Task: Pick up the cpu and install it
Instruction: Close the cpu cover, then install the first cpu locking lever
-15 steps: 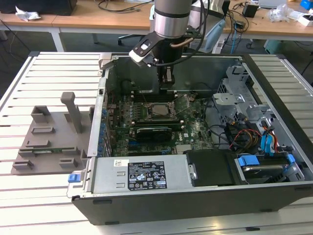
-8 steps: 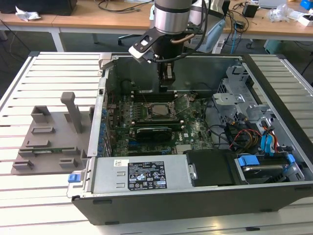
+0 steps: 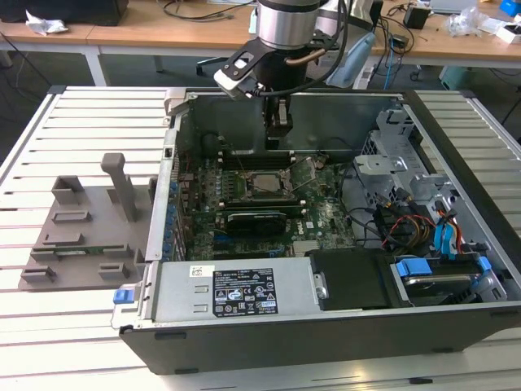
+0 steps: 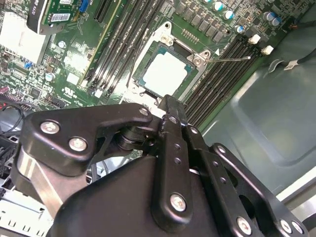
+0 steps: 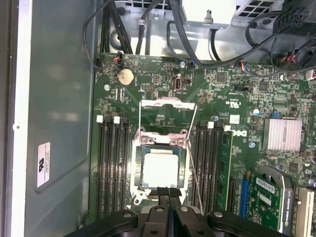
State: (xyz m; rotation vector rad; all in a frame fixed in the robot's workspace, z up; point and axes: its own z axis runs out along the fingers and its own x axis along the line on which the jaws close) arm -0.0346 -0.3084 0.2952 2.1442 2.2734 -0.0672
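One gripper [image 5: 167, 193] hangs low inside the open case [image 3: 244, 342], clenched, its two fingers pressed together on nothing. In the first wrist view its tips sit just over the near edge of the socket [image 5: 138, 165].

The cpu [image 5: 160, 169] lies flat in that socket, silver top bare, apart from the gripper. Whether it sits fully square in its notches I cannot tell. Past it the load plate [image 5: 167, 103] stands flipped open and the thin lever [image 5: 196, 177] is raised, so I judge the chip placed but not clamped.

That is where the risk lies. The chip is loose, so a brush from the closed tips, sideways or downward, could tilt it or slide it across the contacts below and bend them. Any press while it lies slightly skewed would do the same harm. The lever runs just beside the fingers, and snagging it could spring it or jolt the socket. Memory slots [image 5: 109, 168] flank both sides, so there is little room for drift.

Farther off, loose cables [image 5: 148, 29] cross the board's far end and could catch the arm. In the exterior view, the grey tray [image 3: 81, 236] sits outside the case on the exterior view's left, well apart.
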